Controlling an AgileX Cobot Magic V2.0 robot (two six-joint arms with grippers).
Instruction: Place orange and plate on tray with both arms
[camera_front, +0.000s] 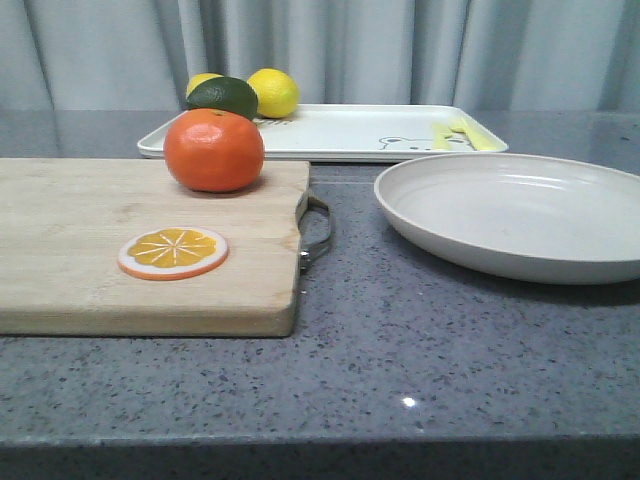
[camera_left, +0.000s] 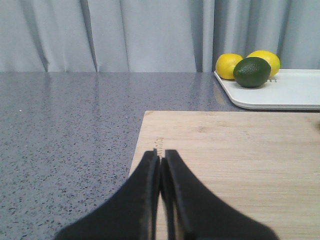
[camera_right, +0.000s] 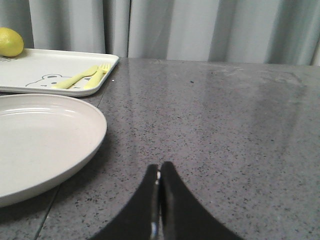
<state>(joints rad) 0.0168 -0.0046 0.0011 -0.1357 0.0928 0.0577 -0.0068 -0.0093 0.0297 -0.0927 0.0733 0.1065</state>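
Note:
The orange (camera_front: 214, 150) sits on the far part of the wooden cutting board (camera_front: 90, 280). The off-white plate (camera_front: 515, 215) lies on the counter at the right; it also shows in the right wrist view (camera_right: 40, 145). The white tray (camera_front: 340, 132) with the bear drawing lies at the back; it also shows in the left wrist view (camera_left: 280, 92) and the right wrist view (camera_right: 50, 70). My left gripper (camera_left: 161, 156) is shut and empty over the board's near left corner. My right gripper (camera_right: 160, 167) is shut and empty over bare counter, right of the plate. Neither gripper shows in the front view.
An orange slice disc (camera_front: 173, 252) lies on the board. Two lemons (camera_front: 273, 92) and a dark green lime (camera_front: 222, 95) rest on the tray's far left corner. Yellow cutlery (camera_front: 455, 135) lies on the tray's right end. A grey curtain hangs behind.

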